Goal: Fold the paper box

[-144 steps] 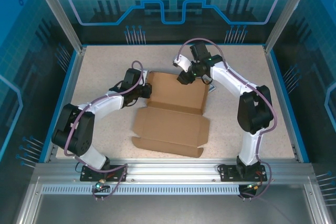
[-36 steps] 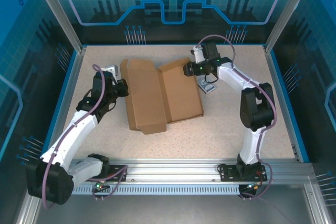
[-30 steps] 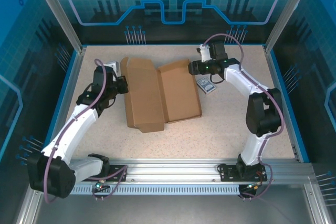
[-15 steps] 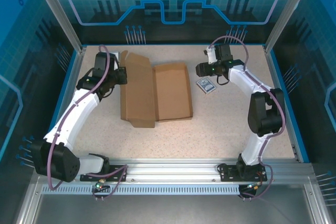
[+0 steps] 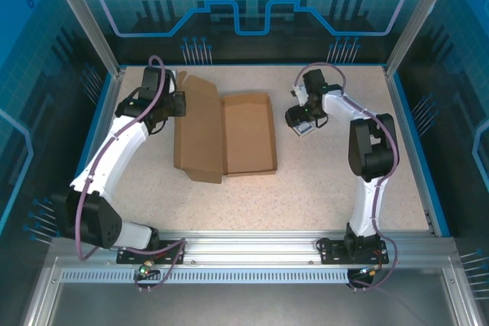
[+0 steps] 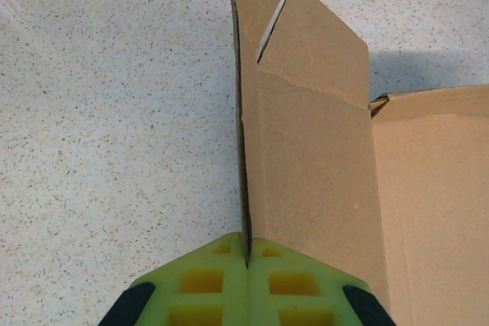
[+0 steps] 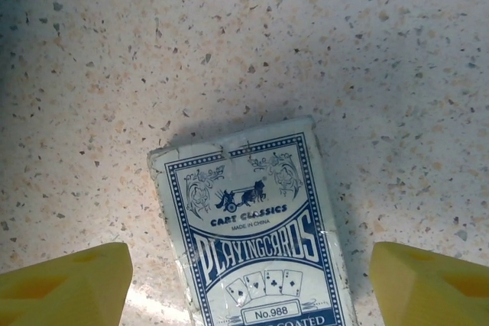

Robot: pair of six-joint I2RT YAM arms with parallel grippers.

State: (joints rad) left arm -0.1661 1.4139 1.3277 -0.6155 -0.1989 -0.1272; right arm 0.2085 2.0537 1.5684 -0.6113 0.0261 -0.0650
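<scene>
Left gripper (image 6: 246, 259) clamped on flap (image 6: 263, 5) of brown corrugated cardboard box (image 6: 313, 181): thin edge may slip; right gripper (image 7: 248, 284) wide open, empty, astride blue-white playing-card pack (image 7: 252, 219), may snag it

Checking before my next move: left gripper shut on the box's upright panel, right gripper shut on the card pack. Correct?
No. The right gripper is open: the right wrist view shows its jaws wide apart on either side of the card pack, clear of it. The left gripper is indeed shut on the upright panel of the box.
</scene>
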